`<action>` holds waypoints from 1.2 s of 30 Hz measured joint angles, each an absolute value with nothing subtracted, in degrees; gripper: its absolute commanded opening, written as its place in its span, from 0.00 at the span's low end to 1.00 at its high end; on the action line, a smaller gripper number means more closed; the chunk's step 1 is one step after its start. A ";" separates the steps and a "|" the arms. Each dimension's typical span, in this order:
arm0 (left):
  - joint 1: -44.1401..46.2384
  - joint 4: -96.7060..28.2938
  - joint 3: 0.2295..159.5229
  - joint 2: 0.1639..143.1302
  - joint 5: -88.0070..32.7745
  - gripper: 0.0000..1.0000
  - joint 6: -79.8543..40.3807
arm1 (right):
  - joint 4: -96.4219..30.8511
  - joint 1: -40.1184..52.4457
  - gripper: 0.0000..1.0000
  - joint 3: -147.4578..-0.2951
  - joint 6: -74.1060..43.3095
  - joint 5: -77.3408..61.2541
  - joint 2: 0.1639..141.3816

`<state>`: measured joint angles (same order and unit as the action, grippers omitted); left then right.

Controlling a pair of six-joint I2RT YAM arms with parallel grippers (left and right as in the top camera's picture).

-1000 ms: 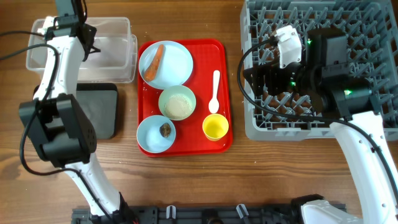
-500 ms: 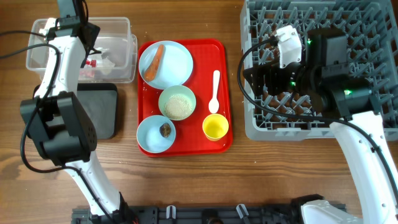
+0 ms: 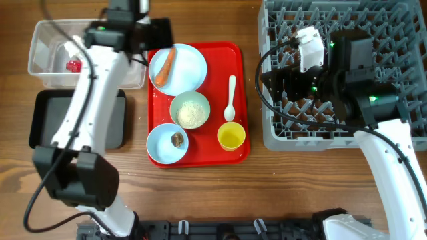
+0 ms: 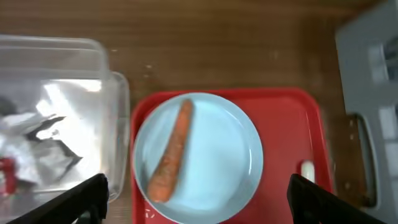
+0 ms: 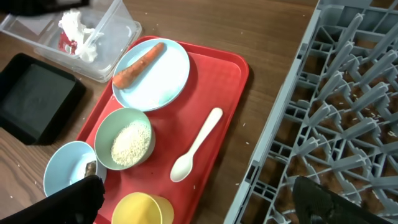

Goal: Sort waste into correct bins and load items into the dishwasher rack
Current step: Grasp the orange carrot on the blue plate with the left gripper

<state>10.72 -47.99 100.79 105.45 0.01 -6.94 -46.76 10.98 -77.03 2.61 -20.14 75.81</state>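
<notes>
My left gripper (image 4: 199, 208) hangs open and empty above the light blue plate (image 4: 199, 155), which carries the orange carrot piece (image 4: 174, 152). The red wrapper (image 3: 72, 65) and the white tissue (image 3: 67, 50) lie in the clear tub (image 3: 127, 73); the black tray (image 3: 77, 117) sits in front of it. A green bowl (image 5: 124, 140) of rice (image 5: 132, 144), a blue bowl (image 5: 62, 174) with a brown lump (image 5: 91, 168), a yellow cup (image 5: 140, 208) and a white spoon (image 5: 196, 146) stand on the red serving tray. My right gripper (image 5: 205, 202) is open and empty at the left edge of the grey rack (image 5: 336, 112).
The red serving tray (image 3: 200, 157) lies between the bins and the rack (image 3: 400, 40). Bare wooden tabletop (image 3: 267, 193) runs along the front. The left arm (image 3: 90, 93) stretches over the tub and black tray.
The left gripper opened over the clear tub and dropped the wrapper and tissue into it. It then swung right to above the plate. The right arm stayed still.
</notes>
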 measured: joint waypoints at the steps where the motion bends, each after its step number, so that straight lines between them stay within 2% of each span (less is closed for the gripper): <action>1: 12.25 -47.99 100.79 106.74 0.78 0.89 -5.50 | -47.05 10.98 1.00 -77.03 2.44 -20.16 75.81; 6: 12.95 -48.01 100.79 117.23 3.11 0.89 -2.81 | -47.40 10.98 1.00 -77.03 2.17 -20.14 75.81; 11: 12.80 -47.94 100.79 125.99 3.57 0.78 -0.05 | -47.44 10.98 1.00 -77.03 2.17 -20.14 75.81; 14: 12.80 -47.37 100.79 128.70 3.92 0.65 0.56 | -47.44 10.98 1.00 -77.03 1.98 -20.16 75.81; 15: 12.78 -47.35 100.79 129.54 4.14 0.53 0.78 | -47.44 10.98 1.00 -77.03 1.96 -20.14 75.81; 16: 12.69 -47.20 100.79 130.13 3.95 0.47 0.75 | -47.46 10.98 1.00 -77.03 1.80 -20.16 75.81; 20: 12.71 -47.11 100.90 130.19 3.49 0.36 -0.10 | -47.64 10.98 1.00 -77.03 1.76 -20.16 75.81; 27: 12.69 -47.24 101.06 130.19 3.11 0.08 -2.98 | -48.77 10.98 1.00 -77.06 1.76 -20.14 75.81; 29: 12.69 -47.53 101.23 130.19 3.11 0.05 -3.11 | -48.80 10.98 1.00 -77.06 1.76 -20.14 75.81; 36: 12.69 -49.80 101.56 130.19 3.09 0.04 -3.14 | -48.82 10.98 1.00 -77.03 1.76 -20.14 75.81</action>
